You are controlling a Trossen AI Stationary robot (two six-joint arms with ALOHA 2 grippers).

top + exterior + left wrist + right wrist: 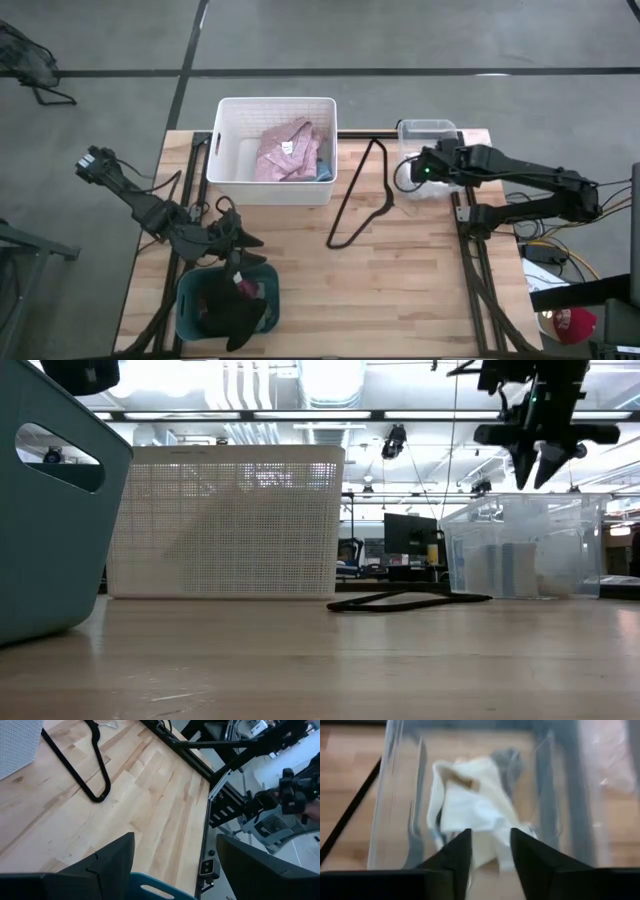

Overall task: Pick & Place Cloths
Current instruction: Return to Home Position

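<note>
Over the clear bin (425, 128) at the table's far right, my right gripper (490, 845) points down with its fingers a little apart and nothing between them. A crumpled cream cloth (470, 805) and a grey piece (507, 760) lie on that bin's floor below it. In the low view the fingertips (540, 470) stand above the bin's rim. My left gripper (175, 855) is open above the teal bin (190, 300) at the near left, which holds a maroon piece (262, 300) and a black piece (240, 320). A pink checked shirt (285, 152) lies in the white bin (225, 140).
A black wire hanger (365, 195) lies flat on the wood between the white bin and the clear bin. Black frame rails run along the table's left and right edges. Bare wood lies in the middle and near right of the table.
</note>
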